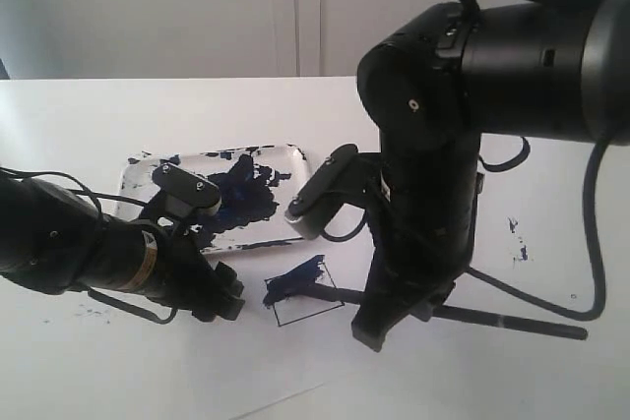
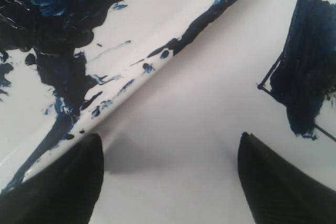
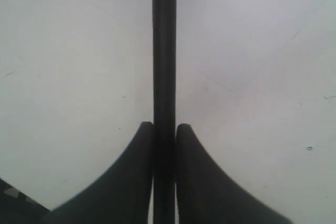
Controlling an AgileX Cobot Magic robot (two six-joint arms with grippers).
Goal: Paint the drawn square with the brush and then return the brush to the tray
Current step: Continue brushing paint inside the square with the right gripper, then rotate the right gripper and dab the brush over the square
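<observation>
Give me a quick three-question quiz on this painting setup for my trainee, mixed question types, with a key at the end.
1. True or false: the brush is lying in the tray.
2. The drawn square is: A) untouched white, B) partly painted blue, C) hidden under the tray.
3. Fill in: the left jaws stand ___, holding nothing.
Key: 1 false, the right jaws are shut on it; 2 B; 3 open.
</observation>
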